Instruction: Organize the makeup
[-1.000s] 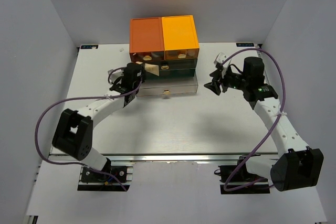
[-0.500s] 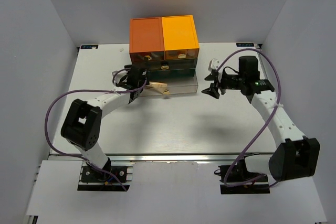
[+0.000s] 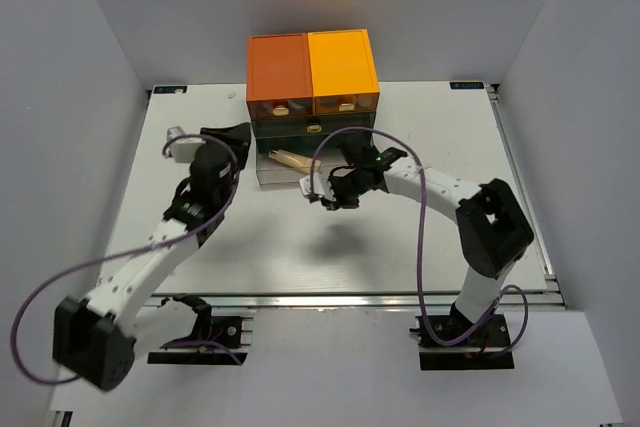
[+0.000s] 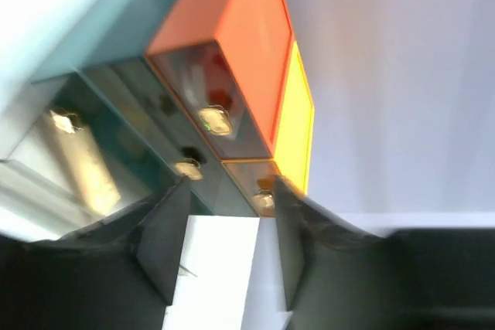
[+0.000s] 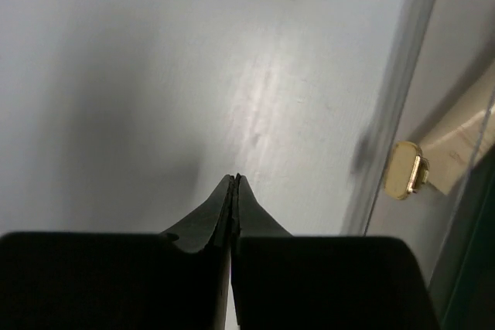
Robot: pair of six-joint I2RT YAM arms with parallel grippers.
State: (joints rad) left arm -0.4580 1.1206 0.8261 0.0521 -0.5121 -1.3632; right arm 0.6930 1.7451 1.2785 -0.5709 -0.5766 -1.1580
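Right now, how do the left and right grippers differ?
The left gripper is open, with a wide gap; the right gripper is shut tight. The left one sits at the left front corner of the drawer box; the right one points at the table beside the gold handle of the pulled-out bottom drawer. Both hold nothing.

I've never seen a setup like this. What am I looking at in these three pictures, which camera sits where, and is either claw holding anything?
These are two robot arms bolted at the table's near edge. The wide picture looks down from above and behind them. The other two come from a camera on each wrist. On the white table stands an orange-and-dark plastic drawer box. Its clear bottom drawer is pulled out, with a beige tube lying inside. The left gripper is open and empty, facing the box. The right gripper is shut on nothing, near the drawer's gold handle.
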